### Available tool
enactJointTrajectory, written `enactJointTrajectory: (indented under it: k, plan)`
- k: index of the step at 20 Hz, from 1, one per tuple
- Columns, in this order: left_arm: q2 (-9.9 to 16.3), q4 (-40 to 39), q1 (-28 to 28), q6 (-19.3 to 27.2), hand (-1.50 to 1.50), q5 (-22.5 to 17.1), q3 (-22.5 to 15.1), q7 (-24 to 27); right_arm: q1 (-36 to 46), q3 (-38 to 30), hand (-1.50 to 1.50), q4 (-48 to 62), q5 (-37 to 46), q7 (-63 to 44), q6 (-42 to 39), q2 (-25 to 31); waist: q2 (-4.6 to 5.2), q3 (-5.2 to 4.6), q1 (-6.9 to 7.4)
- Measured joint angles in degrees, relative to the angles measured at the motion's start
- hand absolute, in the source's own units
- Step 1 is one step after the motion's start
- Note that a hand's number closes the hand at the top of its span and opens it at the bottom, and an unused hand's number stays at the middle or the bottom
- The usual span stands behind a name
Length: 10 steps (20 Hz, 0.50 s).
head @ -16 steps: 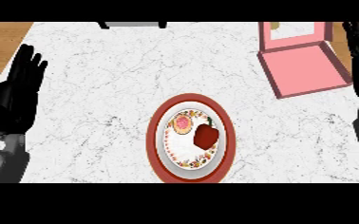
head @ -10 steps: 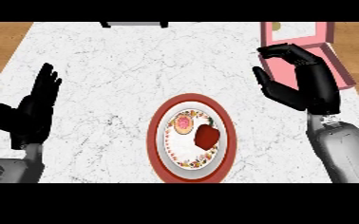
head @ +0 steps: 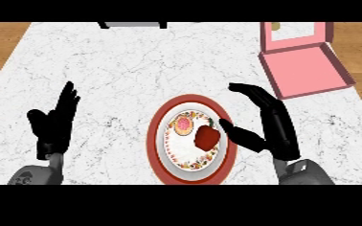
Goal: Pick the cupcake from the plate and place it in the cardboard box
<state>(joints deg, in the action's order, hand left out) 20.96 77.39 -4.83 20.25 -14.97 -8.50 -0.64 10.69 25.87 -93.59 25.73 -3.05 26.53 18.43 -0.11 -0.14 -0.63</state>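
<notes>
cupcake [head: 206, 137]: on the plate [head: 159, 146], right of centre
right hand [head: 272, 124]: fingers spread, holding nothing, thumb just beside the cupcake
left hand [head: 55, 124]: open, resting at left
tip: probably close thumb and fingers round the cupcake before lifting toward the cardboard box [head: 304, 67]

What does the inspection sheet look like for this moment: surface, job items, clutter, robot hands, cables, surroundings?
Surface: white marbled counter.
Job's things: dark red cupcake on the plate, right of its middle; pink cardboard box open at the far right.
Clutter: nothing seen.
Robot hands: right robot hand open beside the plate's right edge, thumb close to the cupcake, nothing held; left robot hand open, resting at the left, fingers up.
Cables: nothing seen.
Surroundings: wooden floor past the counter's edges; dark object at the far edge.
</notes>
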Motion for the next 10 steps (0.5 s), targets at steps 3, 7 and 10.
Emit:
enactJointTrajectory:
  k: [3,7,10]
  plan:
    - [-1.5,-1.9,-0.4,0.6,0.0,1.1,-0.4,0.9,-2.0,2.2,-1.5,-5.0,5.4,-6.1,-2.8,2.7,-0.07,0.02,-0.15]
    - [-2.1,-2.4,-0.4,0.2,0.0,1.3,-0.1,1.1,-0.4,3.2,-1.5,-12.1,9.4,-18.7,-11.4,5.2,-0.14,0.01,-0.1]
    - [-1.9,-3.0,-1.0,-0.6,0.0,1.3,0.5,0.9,1.8,3.9,-1.5,-16.2,10.0,-27.7,-18.6,4.8,-0.1,0.02,0.19]
